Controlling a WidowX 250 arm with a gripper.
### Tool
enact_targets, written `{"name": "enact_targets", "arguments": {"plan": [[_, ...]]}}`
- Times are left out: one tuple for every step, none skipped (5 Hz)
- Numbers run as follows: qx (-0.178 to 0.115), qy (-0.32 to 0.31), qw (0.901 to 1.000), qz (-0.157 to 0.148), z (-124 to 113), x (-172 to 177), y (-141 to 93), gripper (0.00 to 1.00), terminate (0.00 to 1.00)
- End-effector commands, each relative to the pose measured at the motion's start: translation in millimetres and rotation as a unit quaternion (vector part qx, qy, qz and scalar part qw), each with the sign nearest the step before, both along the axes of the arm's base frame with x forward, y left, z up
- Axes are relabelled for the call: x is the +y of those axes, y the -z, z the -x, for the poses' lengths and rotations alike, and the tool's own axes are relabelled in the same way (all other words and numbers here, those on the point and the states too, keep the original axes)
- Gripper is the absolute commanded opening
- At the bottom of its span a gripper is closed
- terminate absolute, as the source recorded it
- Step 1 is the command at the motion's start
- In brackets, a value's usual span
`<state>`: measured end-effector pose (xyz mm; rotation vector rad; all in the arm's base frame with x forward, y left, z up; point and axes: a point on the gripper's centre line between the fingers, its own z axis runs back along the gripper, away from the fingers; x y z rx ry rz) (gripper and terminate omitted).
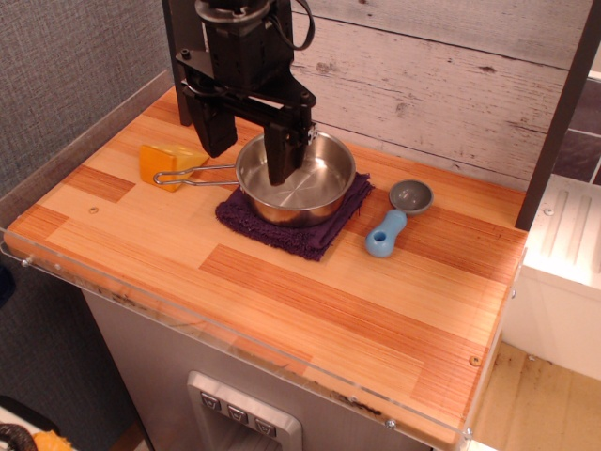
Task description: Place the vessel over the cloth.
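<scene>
Nearest the camera lies the bare front of the striped wooden tabletop, edged by a clear plastic rim. Further in, a small grey scoop with a blue handle rests to the right, just beside the dark purple folded terry cloth. The shiny round stainless-steel pan sits squarely on that cloth, purple fringe showing around its near and right sides, and its long thin wire-loop handle reaches left toward a yellow cheese-like wedge, whose near corner it appears to touch or overlap. Above and behind the pan hangs the black robot gripper, its jaws spread wide apart and holding nothing; one finger stands in front of the pan's back-left rim, the other outside it over the table. Whether the inner finger touches the steel cannot be told. Behind all this rises the weathered plank wall.

The placing looks done, so the step in hand is a clean retreat. To do it well, the arm should lift straight up with the jaws kept wide, avoiding any sideways drift that could clip the rim or the wire handle and drag the pan off its cloth
</scene>
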<state>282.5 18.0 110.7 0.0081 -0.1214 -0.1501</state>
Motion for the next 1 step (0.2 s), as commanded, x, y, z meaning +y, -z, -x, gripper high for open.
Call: {"name": "enact_targets", "arguments": {"plan": [[-0.025,0.002,0.9997,-0.003,2.1,-0.1,-15.3,1.0,1.0]]}}
